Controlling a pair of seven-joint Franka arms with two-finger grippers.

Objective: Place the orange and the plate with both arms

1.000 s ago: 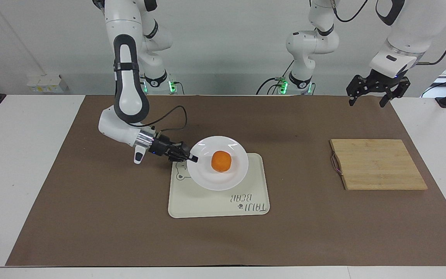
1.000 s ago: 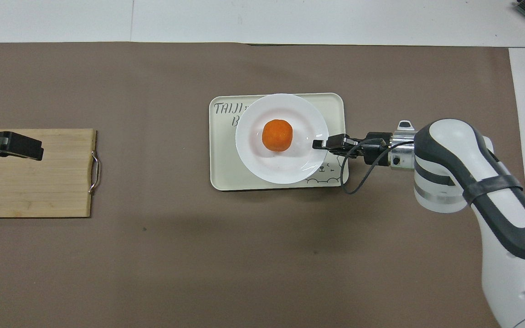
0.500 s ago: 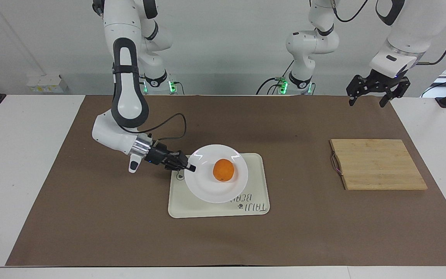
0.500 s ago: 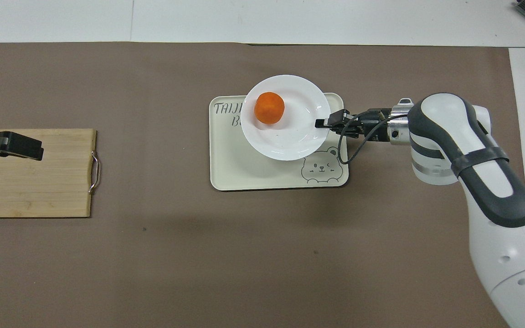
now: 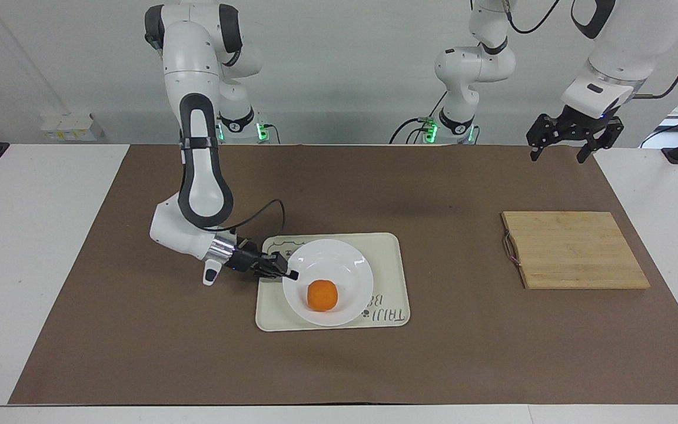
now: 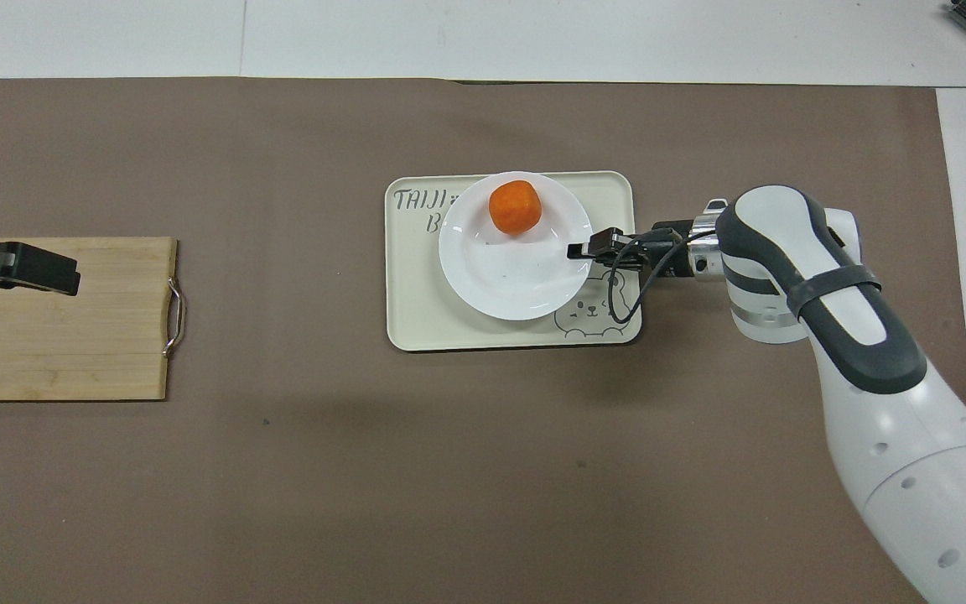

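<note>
The plate [image 5: 328,281] was held at its rim by the right hand [image 5: 287,273], whose fingers were pinched shut on the edge facing the right arm's end of the counter [image 5: 45,247]. It lay over the cream tray [image 5: 389,250] at mid-counter, whether resting or just lifted could not be told. The orange [image 5: 322,295] was seen in the plate, off-centre toward the counter edge farthest from the robots.

The plate was judged stiff, glossy and breakable, slippery in a thin rim pinch; the orange, round and loose, was judged likely to roll if the plate tipped, so a level carry was called for.

The left hand [image 5: 571,136], its fingers spread wide, waited high above the wooden board [image 5: 574,250]. A brown mat [image 5: 139,330] covered the counter; a white wall closed the room.
</note>
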